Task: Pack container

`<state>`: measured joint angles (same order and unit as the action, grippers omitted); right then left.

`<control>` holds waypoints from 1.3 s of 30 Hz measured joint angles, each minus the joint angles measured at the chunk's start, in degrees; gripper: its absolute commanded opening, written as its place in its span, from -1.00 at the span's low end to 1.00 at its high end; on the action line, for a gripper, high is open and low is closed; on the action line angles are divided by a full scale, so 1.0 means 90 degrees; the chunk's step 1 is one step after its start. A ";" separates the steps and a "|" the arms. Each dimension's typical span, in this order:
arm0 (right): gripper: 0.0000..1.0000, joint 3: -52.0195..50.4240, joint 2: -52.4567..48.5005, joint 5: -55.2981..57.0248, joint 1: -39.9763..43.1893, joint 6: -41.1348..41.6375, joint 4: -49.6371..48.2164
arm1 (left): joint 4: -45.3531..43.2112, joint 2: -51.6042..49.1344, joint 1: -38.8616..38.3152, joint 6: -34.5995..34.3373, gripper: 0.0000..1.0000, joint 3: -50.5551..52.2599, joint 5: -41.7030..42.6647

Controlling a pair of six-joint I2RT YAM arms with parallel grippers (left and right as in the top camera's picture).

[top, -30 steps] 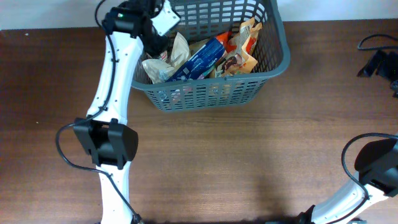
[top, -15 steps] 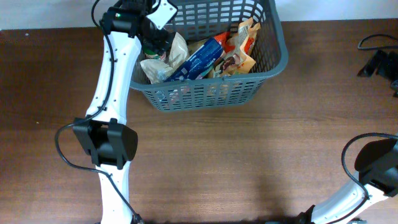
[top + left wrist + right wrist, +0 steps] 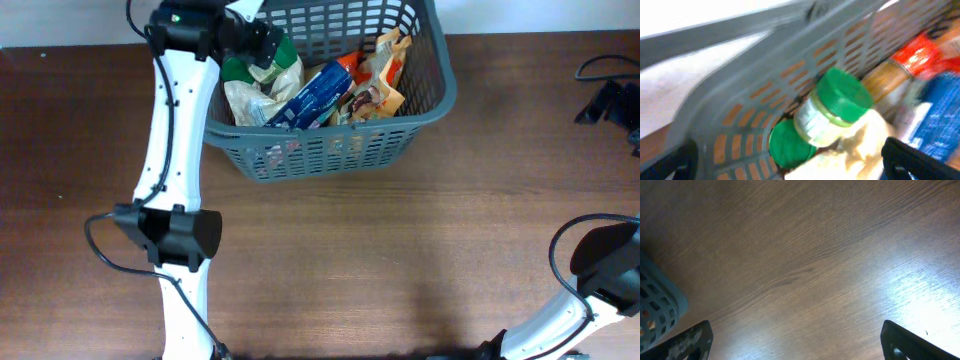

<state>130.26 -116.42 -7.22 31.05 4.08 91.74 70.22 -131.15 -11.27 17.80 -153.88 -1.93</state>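
While the large dark grey lattice plastic basket sits top centre overhead, the left gripper hangs over its left end — fingers spread wide — and the right gripper gapes above the brown wooden table.

A dark cable and the right gripper hang above the brown wooden table's right edge.

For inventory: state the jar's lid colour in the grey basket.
Green round lid; clearest in left wrist view.
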 measured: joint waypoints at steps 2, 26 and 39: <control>0.97 0.0000 0.0000 0.0000 0.0000 -0.0002 0.0000 | 0.0333 0.0000 -0.0034 -0.0090 0.98 -0.0406 0.0000; 0.97 0.0000 0.0000 0.0000 0.0000 0.0000 0.0000 | 0.1192 0.0478 0.0257 -0.1039 0.98 -0.2217 -0.0787; 0.97 0.0000 0.0000 0.0000 -0.0002 0.0002 0.0000 | 0.1523 0.0483 0.2798 -0.1885 0.98 -0.2215 -0.0406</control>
<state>130.26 -116.42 -7.22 31.03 4.10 91.74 83.92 -126.80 13.91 0.84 -173.82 -5.58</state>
